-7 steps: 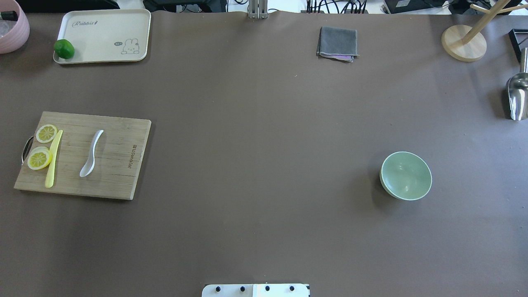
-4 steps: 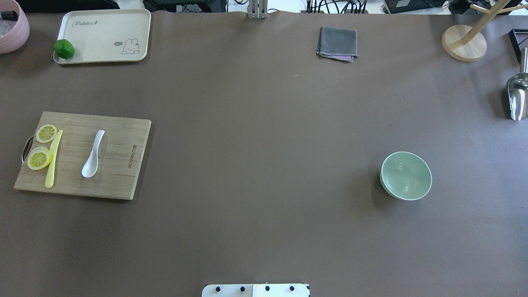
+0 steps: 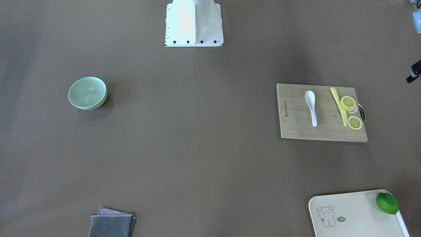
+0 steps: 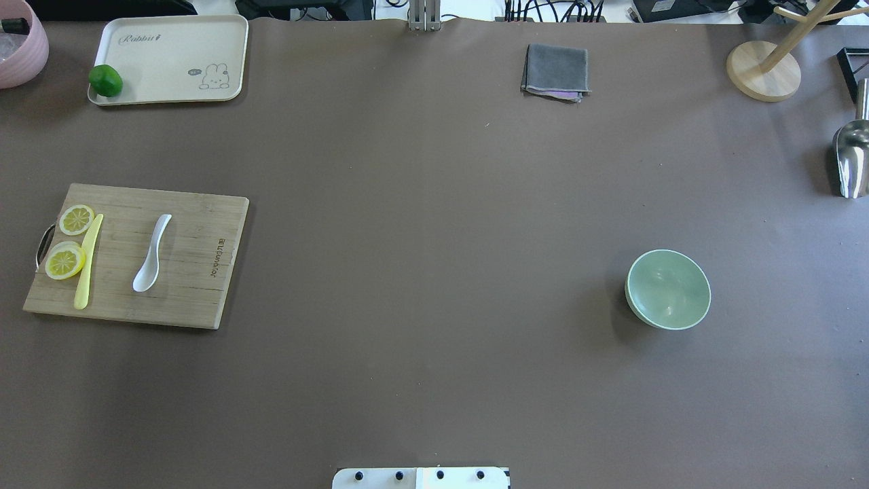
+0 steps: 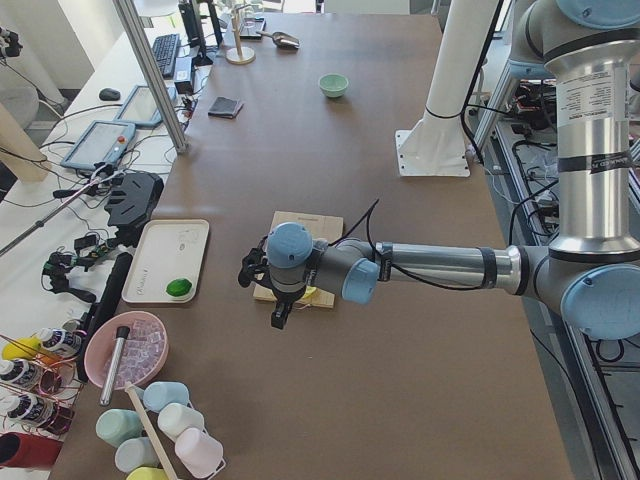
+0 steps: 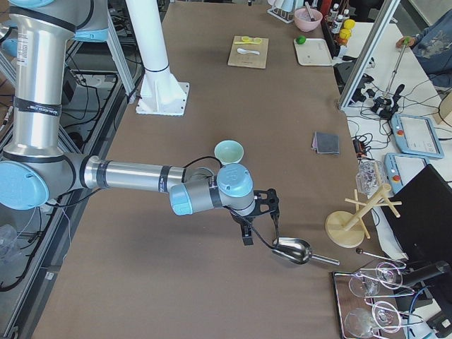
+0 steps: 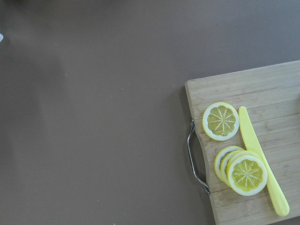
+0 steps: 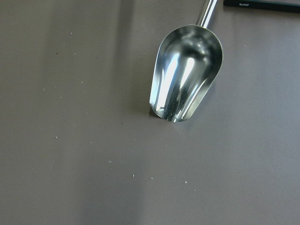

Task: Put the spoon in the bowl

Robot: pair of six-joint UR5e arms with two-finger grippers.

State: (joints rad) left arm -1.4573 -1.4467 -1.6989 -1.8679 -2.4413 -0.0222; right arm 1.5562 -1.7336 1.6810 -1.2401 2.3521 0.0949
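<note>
Glossy white, deep-scooped spoon (image 4: 151,255) lies on the rectangular bamboo board (image 4: 190,299), parallel to its short edges, scoop toward me. I cannot tell if my left claw (image 5: 279,318) or right claw (image 6: 246,236) is apart.

Even bright light, soft shadows, sharp

You work at a long table (image 4: 434,285) covered edge to edge in a matte brown sheet, lit evenly from above so that shadows stay soft. In the overhead view black cables (image 4: 543,9) bunch along its far edge at about one o'clock. In the left-end view a white side bench (image 5: 125,75) runs beside the table at ten o'clock, carrying a keyboard (image 5: 163,52) and tablets (image 5: 97,146), with a slanted aluminium post (image 5: 151,75) rising between bench and table. In the right-end view pale floor (image 6: 42,296) shows at eight o'clock.
</note>
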